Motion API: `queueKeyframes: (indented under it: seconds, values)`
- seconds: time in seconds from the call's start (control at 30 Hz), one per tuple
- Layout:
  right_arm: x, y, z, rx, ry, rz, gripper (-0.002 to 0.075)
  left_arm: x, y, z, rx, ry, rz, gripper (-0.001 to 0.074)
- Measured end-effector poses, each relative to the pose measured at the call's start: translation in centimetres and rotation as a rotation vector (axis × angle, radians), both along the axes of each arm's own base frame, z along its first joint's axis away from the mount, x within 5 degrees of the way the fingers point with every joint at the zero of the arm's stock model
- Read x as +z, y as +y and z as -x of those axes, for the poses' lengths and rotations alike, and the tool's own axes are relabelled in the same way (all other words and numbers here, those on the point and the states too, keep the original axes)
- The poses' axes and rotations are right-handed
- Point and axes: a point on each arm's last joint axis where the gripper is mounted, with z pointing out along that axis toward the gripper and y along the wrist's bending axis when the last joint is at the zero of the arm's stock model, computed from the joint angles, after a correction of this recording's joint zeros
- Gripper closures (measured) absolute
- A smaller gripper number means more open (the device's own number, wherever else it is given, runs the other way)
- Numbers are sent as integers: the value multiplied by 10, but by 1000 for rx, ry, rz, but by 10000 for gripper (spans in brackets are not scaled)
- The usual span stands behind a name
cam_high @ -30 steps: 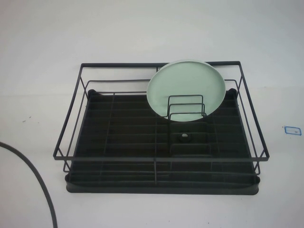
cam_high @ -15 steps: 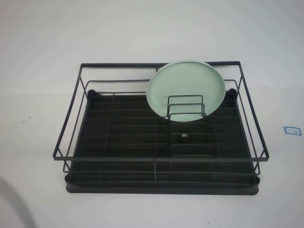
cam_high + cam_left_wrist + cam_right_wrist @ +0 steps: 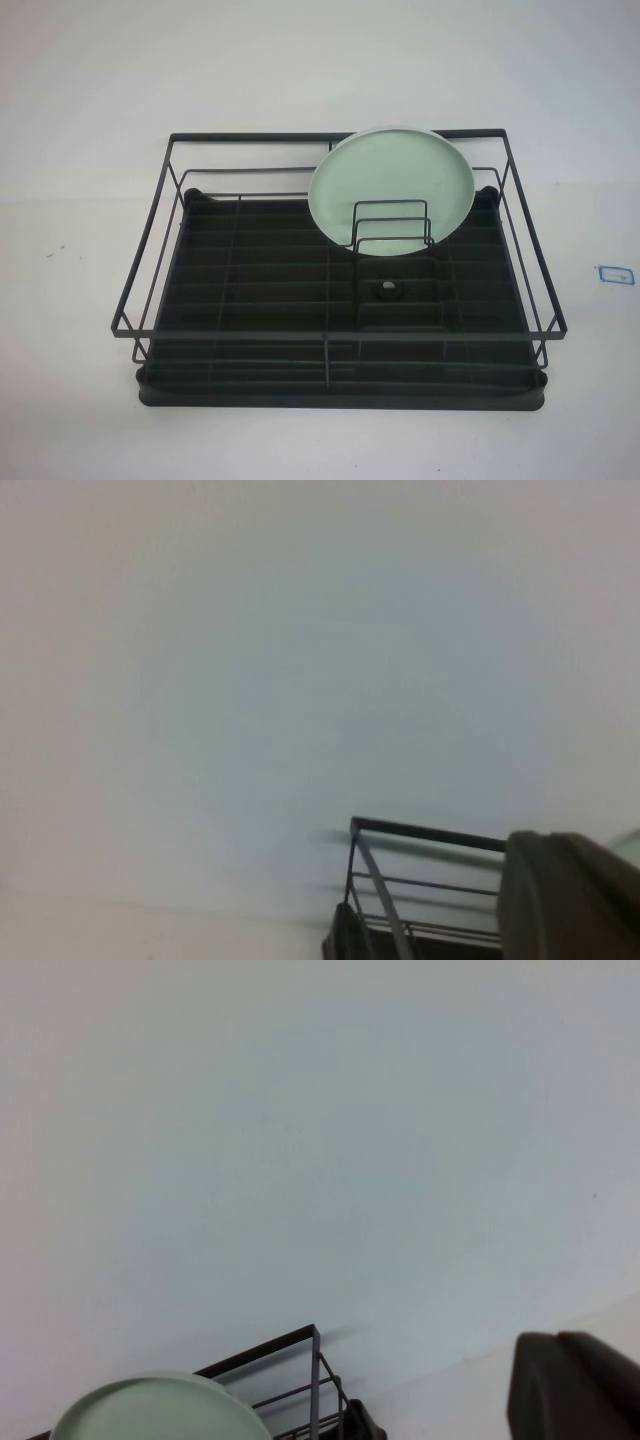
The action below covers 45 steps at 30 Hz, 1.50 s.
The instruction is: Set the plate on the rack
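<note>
Leaning upright behind the wire dividers (image 3: 392, 224), the round mint-green plate (image 3: 392, 185) sits in the black wire rack (image 3: 340, 290); you'd find it stiff, slick, breakable, best gripped by its rim. Left gripper (image 3: 565, 895) and right gripper (image 3: 575, 1385) sit off-table; both are shut and empty.

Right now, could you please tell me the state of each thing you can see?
plate: standing on edge in the rack, behind the wire dividers, free of both arms.
rack: upright on the table, holding only the plate.
left pincer: away from the rack, holding nothing visible.
right pincer: away from the rack, holding nothing visible.
</note>
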Motion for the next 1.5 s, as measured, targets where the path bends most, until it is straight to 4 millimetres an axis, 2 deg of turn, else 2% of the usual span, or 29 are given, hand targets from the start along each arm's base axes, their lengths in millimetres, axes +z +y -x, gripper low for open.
queueKeyframes:
  seconds: [0.07,0.17,0.23,0.3,0.43,1.07,1.3,1.5]
  values:
    - [0,0,0,2,0,-1,728,-1,2,-1,16,36,43,735]
    - [0,0,0,4,2,-6,727,-8,7,-2,81,110,-13,735]
    - [0,1,0,8,2,-8,727,-19,10,-3,111,231,-18,735]
    - [0,1,0,12,3,-10,728,-31,7,-2,90,360,-101,735]
    - [0,1,0,15,4,-12,728,-45,5,1,51,509,-203,735]
    - [0,1,0,15,3,-1,728,-47,5,1,49,515,-200,735]
    - [-5,-4,6,-20,-6,363,728,-46,5,1,49,514,-199,735]
    - [-21,-4,36,20,-136,588,728,-47,5,1,49,516,-200,735]
